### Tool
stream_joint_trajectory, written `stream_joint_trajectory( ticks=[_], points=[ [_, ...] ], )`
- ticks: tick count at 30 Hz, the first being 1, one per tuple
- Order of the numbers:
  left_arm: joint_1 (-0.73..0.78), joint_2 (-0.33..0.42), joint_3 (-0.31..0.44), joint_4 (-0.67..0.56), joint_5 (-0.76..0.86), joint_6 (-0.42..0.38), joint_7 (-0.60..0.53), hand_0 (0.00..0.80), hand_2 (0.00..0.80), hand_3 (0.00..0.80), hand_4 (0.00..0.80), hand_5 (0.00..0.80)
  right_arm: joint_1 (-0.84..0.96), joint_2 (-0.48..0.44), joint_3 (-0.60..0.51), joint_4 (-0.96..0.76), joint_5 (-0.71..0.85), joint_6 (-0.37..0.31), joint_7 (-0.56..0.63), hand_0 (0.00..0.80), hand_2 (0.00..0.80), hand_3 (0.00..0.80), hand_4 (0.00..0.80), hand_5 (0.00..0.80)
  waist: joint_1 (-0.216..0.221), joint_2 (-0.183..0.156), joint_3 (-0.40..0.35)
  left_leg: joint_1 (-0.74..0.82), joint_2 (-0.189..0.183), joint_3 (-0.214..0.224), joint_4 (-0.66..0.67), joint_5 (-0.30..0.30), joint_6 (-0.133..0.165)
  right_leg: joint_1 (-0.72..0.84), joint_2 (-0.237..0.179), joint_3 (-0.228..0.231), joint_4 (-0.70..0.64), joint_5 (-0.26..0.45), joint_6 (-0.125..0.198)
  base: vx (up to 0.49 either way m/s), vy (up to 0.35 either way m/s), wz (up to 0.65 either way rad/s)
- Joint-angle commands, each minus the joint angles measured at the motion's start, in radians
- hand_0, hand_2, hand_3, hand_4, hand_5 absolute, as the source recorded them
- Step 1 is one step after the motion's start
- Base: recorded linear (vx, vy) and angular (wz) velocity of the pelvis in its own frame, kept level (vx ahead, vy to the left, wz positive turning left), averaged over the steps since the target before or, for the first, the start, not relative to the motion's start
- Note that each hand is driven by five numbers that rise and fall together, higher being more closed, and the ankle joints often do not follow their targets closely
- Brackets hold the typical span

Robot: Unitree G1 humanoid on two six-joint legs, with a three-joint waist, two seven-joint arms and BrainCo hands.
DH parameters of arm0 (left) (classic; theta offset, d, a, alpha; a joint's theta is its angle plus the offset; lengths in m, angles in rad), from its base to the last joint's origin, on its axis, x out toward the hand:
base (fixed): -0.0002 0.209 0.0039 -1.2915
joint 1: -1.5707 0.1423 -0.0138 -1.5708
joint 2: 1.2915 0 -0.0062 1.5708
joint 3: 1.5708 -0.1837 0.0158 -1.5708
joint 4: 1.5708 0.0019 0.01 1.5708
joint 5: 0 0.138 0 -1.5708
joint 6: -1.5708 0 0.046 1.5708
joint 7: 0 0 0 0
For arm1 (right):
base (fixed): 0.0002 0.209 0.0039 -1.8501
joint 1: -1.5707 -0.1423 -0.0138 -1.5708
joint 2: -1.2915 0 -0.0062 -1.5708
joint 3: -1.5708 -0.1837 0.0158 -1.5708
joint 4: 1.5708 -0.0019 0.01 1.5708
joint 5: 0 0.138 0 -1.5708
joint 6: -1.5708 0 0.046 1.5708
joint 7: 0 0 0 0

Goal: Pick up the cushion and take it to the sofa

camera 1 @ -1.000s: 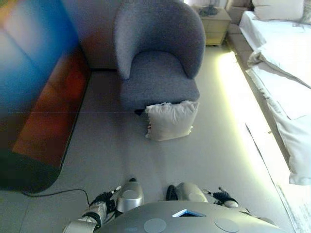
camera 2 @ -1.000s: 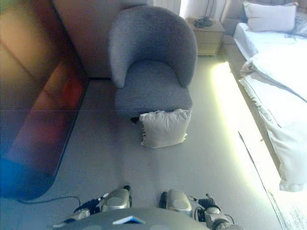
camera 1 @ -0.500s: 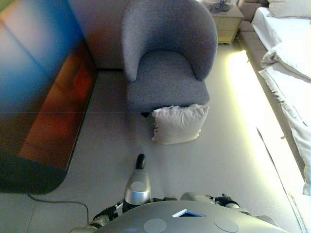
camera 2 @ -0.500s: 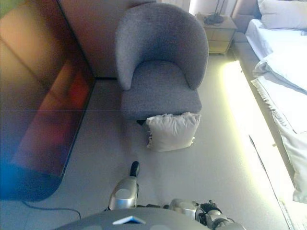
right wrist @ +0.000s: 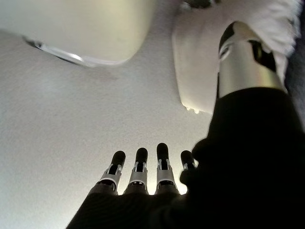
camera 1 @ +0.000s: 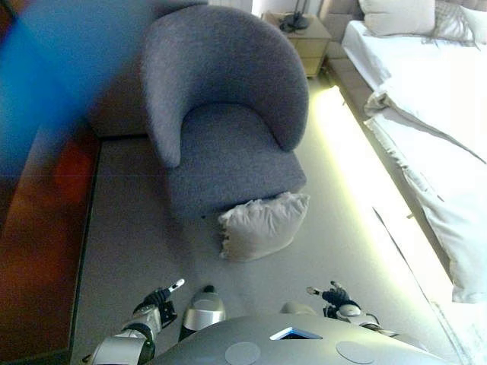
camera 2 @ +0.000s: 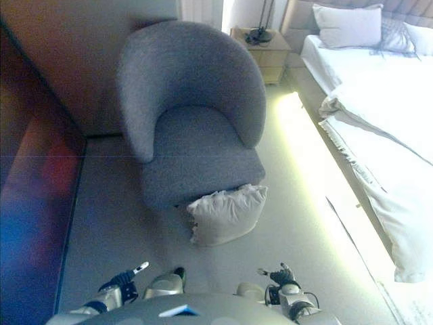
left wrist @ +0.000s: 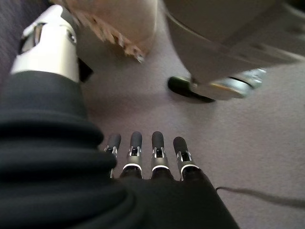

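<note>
A pale beige cushion [camera 1: 261,226] with a frilled edge stands on the grey carpet, leaning against the front of a grey tub armchair [camera 1: 225,114]. It also shows in the right eye view [camera 2: 225,213]. My left hand [camera 1: 158,299] is low at the view's bottom left, fingers straight and empty, short of the cushion. My right hand [camera 1: 332,294] is low at the bottom right, fingers straight and empty. In the left wrist view my fingers [left wrist: 158,153] point over bare carpet. In the right wrist view my fingers [right wrist: 138,171] are straight too.
A bed with white bedding [camera 1: 426,114] runs along the right, with a lit strip along its base. A wooden nightstand [camera 1: 300,34] stands at the back. A dark reddish cabinet [camera 1: 34,228] fills the left side. Carpet lies between me and the cushion.
The whole picture has shifted, so the camera has moved; chair and cushion now sit further left and nearer. Both hands now show at the bottom with straight fingers.
</note>
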Motion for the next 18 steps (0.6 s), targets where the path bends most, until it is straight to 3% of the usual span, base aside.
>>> stream_joint_trajectory(
  ticks=[1, 2, 3, 4, 5, 6, 7, 9, 11, 14, 15, 17, 18],
  points=[
    [0.009, -0.023, -0.011, 0.033, 0.019, 0.029, 0.029, 0.0, 0.0, 0.0, 0.0, 0.0, -0.001, -0.03, -0.041, -0.023, 0.087, -0.036, -0.01, 0.0, 0.0, 0.0, 0.0, 0.0, -0.004, 0.055, 0.029, -0.022, -0.08, 0.001, 0.047, -0.081, 0.114, 0.006, 0.003, -0.088, 0.067, 0.022, 0.004, 0.31, -0.048, 0.14],
    [0.009, -0.023, -0.011, 0.033, 0.019, 0.029, 0.029, 0.0, 0.0, 0.0, 0.0, 0.0, -0.001, -0.03, -0.041, -0.023, 0.087, -0.036, -0.01, 0.0, 0.0, 0.0, 0.0, 0.0, -0.004, 0.055, 0.029, -0.022, -0.08, 0.001, 0.047, -0.081, 0.114, 0.006, 0.003, -0.088, 0.066, 0.022, 0.004, 0.342, -0.097, 0.13],
    [0.017, -0.028, 0.012, 0.049, 0.037, 0.028, 0.043, 0.0, 0.0, 0.0, 0.0, 0.0, -0.003, -0.041, -0.052, -0.032, 0.08, -0.037, -0.001, 0.0, 0.0, 0.0, 0.0, 0.0, -0.02, 0.043, 0.043, 0.011, -0.095, 0.017, 0.062, -0.12, 0.105, -0.025, -0.062, -0.089, -0.06, 0.119, 0.024, 0.378, -0.106, 0.02],
    [0.017, -0.029, 0.016, 0.05, 0.038, 0.025, 0.044, 0.0, 0.0, 0.0, 0.0, 0.0, -0.003, -0.042, -0.053, -0.032, 0.078, -0.037, 0.0, 0.0, 0.0, 0.0, 0.0, 0.0, -0.023, 0.043, 0.048, 0.017, -0.096, 0.018, 0.067, -0.128, 0.105, -0.021, -0.069, -0.09, -0.076, 0.137, 0.028, 0.709, -0.228, 0.12],
    [0.023, -0.026, 0.034, 0.051, 0.031, 0.011, 0.041, 0.0, 0.0, 0.0, 0.0, 0.0, 0.0, -0.045, -0.055, -0.035, 0.051, -0.03, 0.013, 0.0, 0.0, 0.0, 0.0, 0.0, -0.028, 0.033, 0.049, 0.044, -0.097, 0.021, 0.09, -0.179, 0.09, -0.051, -0.134, -0.096, -0.119, 0.223, 0.06, 0.472, -0.219, 0.13],
    [0.027, -0.024, 0.044, 0.047, 0.017, -0.002, 0.034, 0.0, 0.0, 0.0, 0.0, 0.0, 0.005, -0.047, -0.052, -0.036, 0.029, -0.033, 0.028, 0.0, 0.0, 0.0, 0.0, 0.0, -0.031, 0.025, 0.054, 0.05, -0.098, 0.037, 0.108, -0.19, 0.09, -0.062, -0.171, -0.111, -0.14, 0.272, 0.065, 0.44, -0.207, 0.09],
    [0.027, -0.024, 0.043, 0.047, 0.017, -0.002, 0.034, 0.0, 0.0, 0.0, 0.0, 0.0, 0.006, -0.048, -0.052, -0.036, 0.029, -0.034, 0.028, 0.0, 0.0, 0.0, 0.0, 0.0, -0.03, 0.029, 0.059, 0.056, -0.094, 0.037, 0.111, -0.196, 0.09, -0.055, -0.168, -0.111, -0.14, 0.271, 0.065, 0.238, -0.168, 0.0],
    [0.03, -0.023, 0.051, 0.035, -0.018, -0.023, 0.029, 0.0, 0.0, 0.0, 0.0, 0.0, 0.018, -0.043, -0.051, -0.035, -0.017, -0.043, 0.035, 0.0, 0.0, 0.0, 0.0, 0.0, -0.038, 0.026, 0.057, 0.072, -0.08, 0.039, 0.142, -0.231, 0.087, -0.07, -0.199, -0.096, -0.124, 0.283, 0.067, 0.327, -0.219, 0.09],
    [0.031, -0.026, 0.052, 0.022, -0.032, -0.018, 0.045, 0.0, 0.0, 0.0, 0.0, 0.0, 0.025, -0.043, -0.04, -0.04, -0.033, -0.029, 0.038, 0.0, 0.0, 0.0, 0.0, 0.0, -0.033, 0.025, 0.054, 0.079, -0.056, 0.03, 0.167, -0.254, 0.084, -0.048, -0.197, -0.104, -0.113, 0.243, 0.07, 0.454, -0.353, 0.21],
    [0.037, -0.026, 0.058, 0.024, -0.029, -0.014, 0.064, 0.0, 0.0, 0.0, 0.0, 0.0, 0.025, -0.043, -0.038, -0.039, -0.029, -0.015, 0.048, 0.0, 0.0, 0.0, 0.0, 0.0, -0.027, 0.015, 0.044, 0.083, -0.054, 0.01, 0.179, -0.258, 0.075, -0.04, -0.203, -0.118, -0.126, 0.242, 0.071, 0.287, -0.229, 0.22],
    [0.047, -0.025, 0.07, 0.029, -0.004, -0.017, 0.076, 0.0, 0.0, 0.0, 0.0, 0.0, 0.025, -0.051, -0.032, -0.043, -0.036, -0.008, 0.062, 0.0, 0.0, 0.0, 0.0, 0.0, -0.021, 0.015, 0.039, 0.083, -0.038, -0.006, 0.236, -0.233, 0.05, -0.036, -0.19, -0.125, -0.126, 0.22, 0.057, 0.325, -0.256, 0.36],
    [0.055, -0.03, 0.071, 0.032, 0.042, -0.028, 0.07, 0.0, 0.0, 0.0, 0.0, 0.0, 0.014, -0.07, -0.022, -0.042, -0.055, 0.002, 0.049, 0.0, 0.0, 0.0, 0.0, 0.0, -0.013, 0.017, 0.05, 0.007, -0.026, 0.005, 0.379, -0.167, 0.014, -0.007, -0.165, -0.139, -0.139, 0.186, 0.04, 0.349, -0.228, 0.49],
    [0.056, -0.04, 0.053, 0.024, 0.056, -0.031, 0.07, 0.0, 0.0, 0.0, 0.0, 0.0, 0.008, -0.088, -0.023, -0.05, -0.021, 0.016, 0.019, 0.0, 0.0, 0.0, 0.0, 0.0, -0.008, 0.024, 0.059, -0.046, 0.002, 0.015, 0.404, -0.118, -0.007, 0.022, -0.149, -0.152, -0.152, 0.166, 0.029, 0.208, 0.027, 0.47]
  ],
)
